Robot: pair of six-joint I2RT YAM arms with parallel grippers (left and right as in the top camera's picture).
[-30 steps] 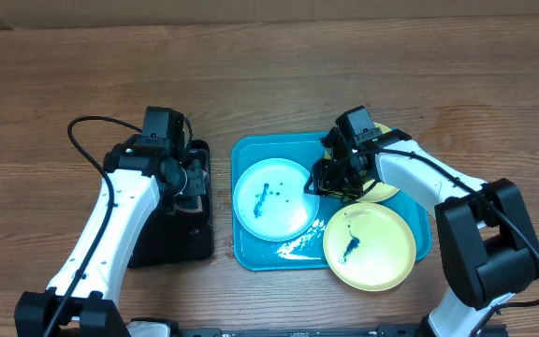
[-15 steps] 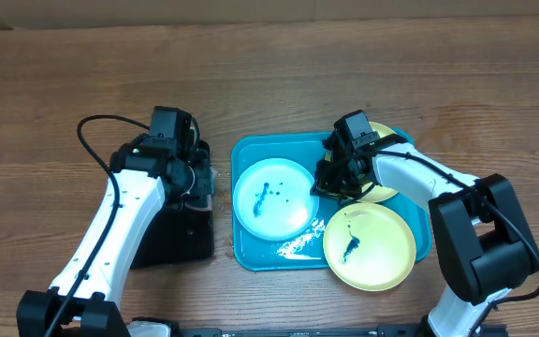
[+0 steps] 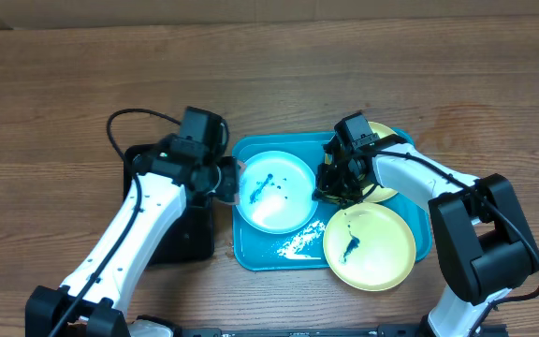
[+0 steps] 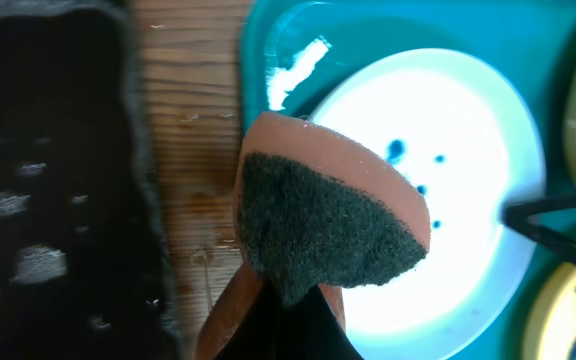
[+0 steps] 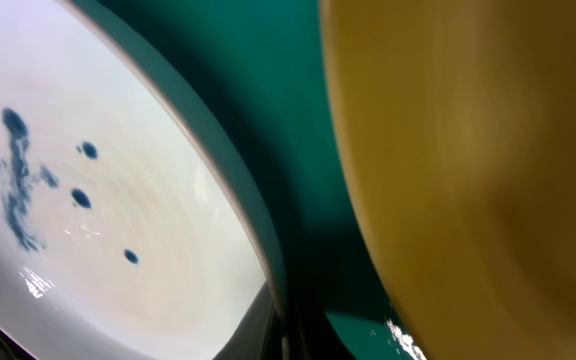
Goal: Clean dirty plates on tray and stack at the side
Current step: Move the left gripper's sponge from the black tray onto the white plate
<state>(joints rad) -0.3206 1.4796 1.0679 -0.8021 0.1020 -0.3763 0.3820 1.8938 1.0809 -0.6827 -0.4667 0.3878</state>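
Holding sponge point(image 4: 328, 215) in left gripper point(image 3: 229, 179) over blue plate point(image 3: 274, 195); right gripper point(image 3: 331, 185) closed; rear yellow plate point(image 3: 388, 195) half hidden.

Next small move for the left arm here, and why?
Probably lower the sponge onto the blue smears and start scrubbing. The left pincer holds it near the left rim of the light blue plate, the smears are unwiped, and the right pincer sits at the opposite rim.

Soft, even light from overhead on the bench point(image 3: 64, 75) — shadows faint. Close up, the light blue plate point(image 4: 468, 130) glares near white, and the yellow plate point(image 5: 468, 150) is a blur.
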